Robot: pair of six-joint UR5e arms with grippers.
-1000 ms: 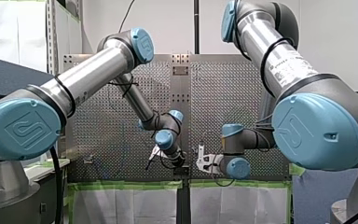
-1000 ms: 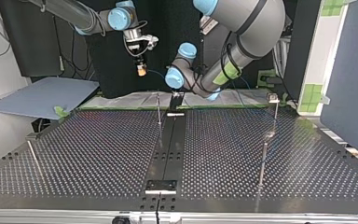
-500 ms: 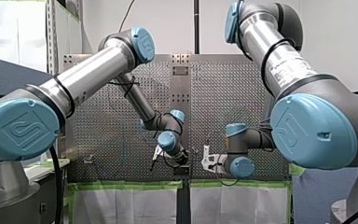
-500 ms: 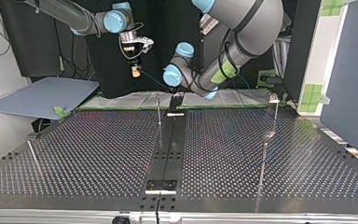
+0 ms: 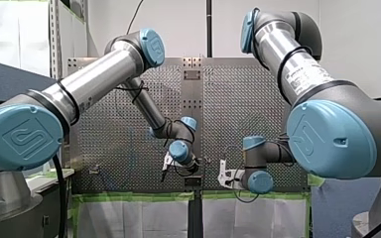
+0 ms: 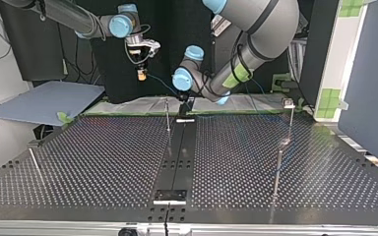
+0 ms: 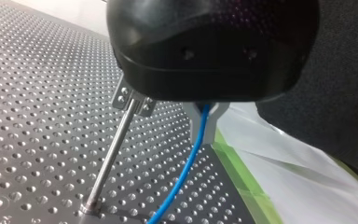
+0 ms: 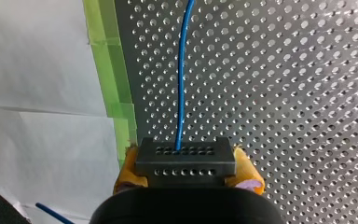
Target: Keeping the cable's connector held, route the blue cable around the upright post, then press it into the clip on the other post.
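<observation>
At the far edge of the perforated bench (image 6: 103,162) in the top view, both arms are seen close together. The right pincer (image 6: 141,74), at that view's left, is held well above the bench. The left pincer (image 6: 184,102) is lowered near the bench's far edge, just beside a thin upright post (image 6: 168,118). A second post (image 6: 290,120), with a small head at its top, is set well apart at that view's right.

In the right wrist view, the connector (image 8: 185,158), a dark grey block with rows of small holes, is gripped between the yellow pads (image 8: 248,170), which are wide apart against its two sides. The blue cable (image 8: 182,70) is seen leaving the block's front face and running straight ahead over the bench, near a strip of green tape (image 8: 107,70).

In the left wrist view, the cable is passed between the pale metal fingers (image 7: 196,123) of the left pincer, which are drawn narrow about it. From them it hangs in a curve toward the bench. The upright post, topped by a small metal plate, is seen just beside the fingers. The cable lies beside it, not touching it.
</observation>
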